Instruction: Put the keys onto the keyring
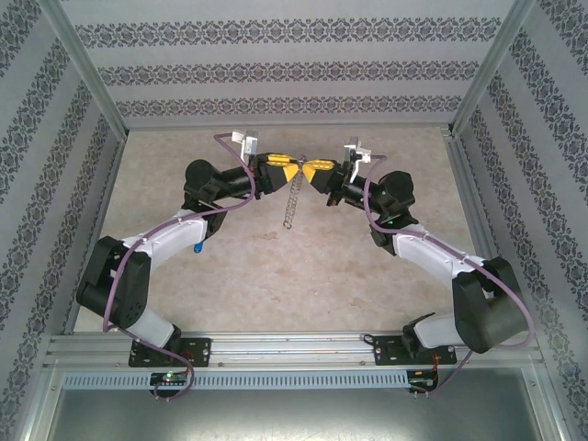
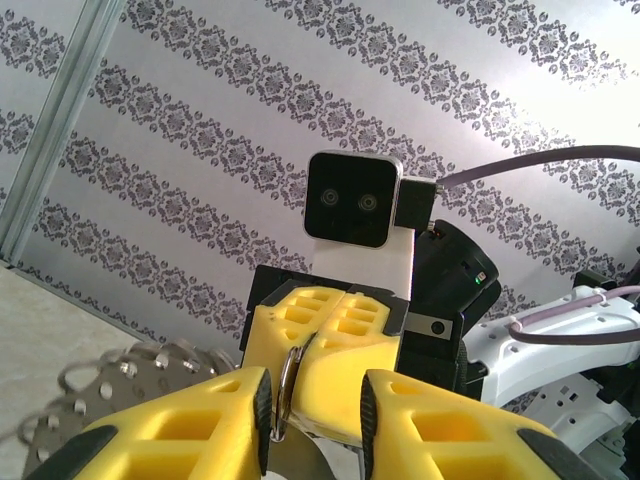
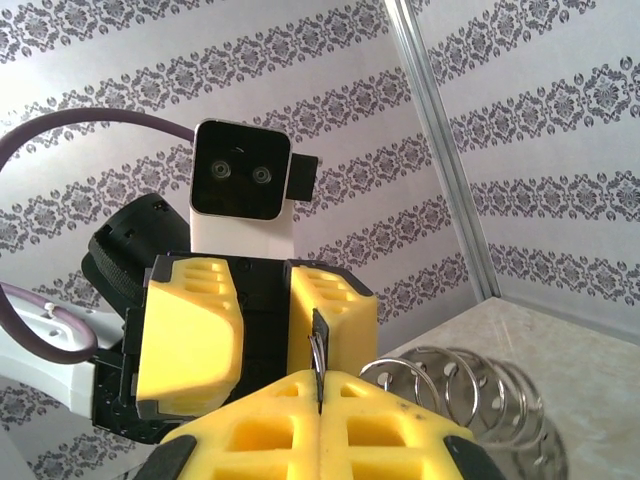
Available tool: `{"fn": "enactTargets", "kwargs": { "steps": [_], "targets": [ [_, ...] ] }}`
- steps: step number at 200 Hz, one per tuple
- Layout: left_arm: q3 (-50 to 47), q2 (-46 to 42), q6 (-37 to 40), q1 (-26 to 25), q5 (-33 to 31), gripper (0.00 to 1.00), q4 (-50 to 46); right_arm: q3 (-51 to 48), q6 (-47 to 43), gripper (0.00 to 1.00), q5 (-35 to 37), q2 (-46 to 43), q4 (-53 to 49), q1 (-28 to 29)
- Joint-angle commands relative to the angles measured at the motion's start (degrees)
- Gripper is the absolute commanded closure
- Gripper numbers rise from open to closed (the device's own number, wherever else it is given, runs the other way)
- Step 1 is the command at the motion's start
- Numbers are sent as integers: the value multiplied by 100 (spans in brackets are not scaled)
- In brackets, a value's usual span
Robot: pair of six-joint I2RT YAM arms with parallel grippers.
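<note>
Where the two arms meet above the far middle of the table, the keyring (image 2: 287, 385) is held as a thin silvery loop, seen edge-on, with its chain (image 1: 290, 197) hanging straight down from it. It is pinched by the right gripper (image 1: 315, 167), whose yellow fingers are pressed fully together on the wire. The left gripper (image 1: 294, 170) is set tip to tip against it, its fingers a narrow gap apart. The loop is seen inside that gap, just beside one pad, though whether it is touched cannot be told. A tiny blue thing, judged to be the key (image 1: 196, 246), is seen on the table (image 1: 303, 276) close beside the left arm, well apart from the ring and toward the near left. The left arm is therefore judged the nearer one, and its gripper the free one. The key's blade and the lie of its long axis are too small to be made out, and the ring's opening is hidden between the fingers. Blurred loops in the wrist views may be the chain or its shadow.
</note>
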Motion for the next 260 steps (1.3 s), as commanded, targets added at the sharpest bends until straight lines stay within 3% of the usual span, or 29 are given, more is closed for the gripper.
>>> {"fn": "enactTargets", "kwargs": {
  "steps": [1,47,133,150,170,208,260],
  "targets": [
    [185,85,-93,-97,136,70,461,140,92,100,-66,18,481,49],
    [187,112,-94,-136,136,76,469,114,110,100,-75,26,514,53],
    [178,153,49,-181,160,100,468,11,162,100,-96,26,475,-28],
    [136,104,302,-176,188,100,311,-142,305,72,-37,-69,472,-238],
    [86,-13,842,-170,222,100,-109,-387,536,53,29,-274,463,-571],
    [98,-208,2218,-168,384,100,-1169,-795,687,50,5,-728,85,-1007],
    [131,-288,3780,-172,675,100,-2003,-1187,795,47,-227,-861,-88,-1098]
  ]
}}
